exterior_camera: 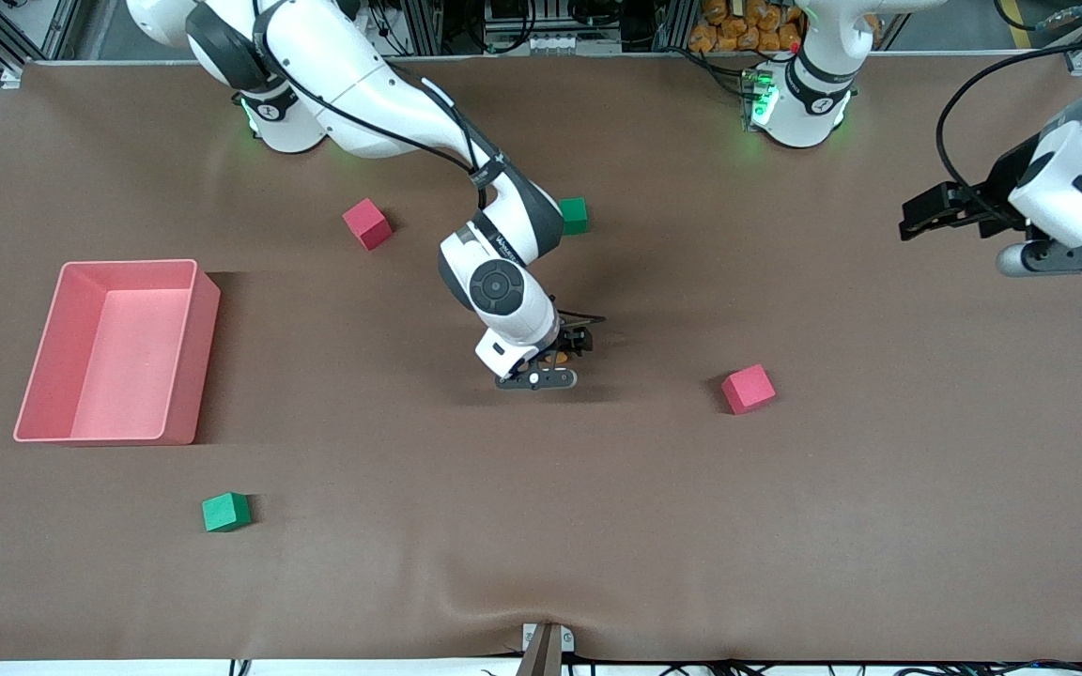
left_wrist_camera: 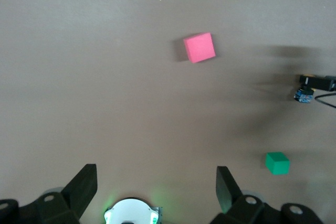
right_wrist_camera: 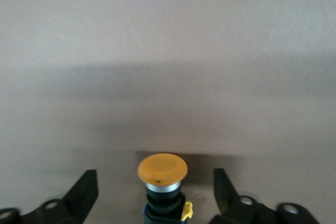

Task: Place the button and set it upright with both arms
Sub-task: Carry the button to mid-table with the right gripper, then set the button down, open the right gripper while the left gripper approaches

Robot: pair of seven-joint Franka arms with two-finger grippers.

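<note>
Nearest the front camera, a small green foam cube (exterior_camera: 225,512) is seen on the brown cloth-covered table (exterior_camera: 785,526), toward the right arm's end. Farther back, a shallow pink plastic bin (exterior_camera: 186,357) is found at that same end, and a red foam cube (exterior_camera: 748,389) lies toward the left arm's end. Between them, at mid-table, the right gripper (right_wrist_camera: 155,192) is lowered, and the small push-button with a round orange cap on a black body (right_wrist_camera: 162,170) is largely hidden beneath it in the front view. In the right wrist view the button is shown between the widely parted fingers (right_wrist_camera: 84,188), untouched by either; its body is cut off at the frame edge. Farther still, a second red foam cube (exterior_camera: 367,223) and a second green cube (exterior_camera: 574,215), partly covered by the right arm, are seen. The left gripper (left_wrist_camera: 156,187) is held high over the left arm's end, spread wide and empty, already moving.
</note>
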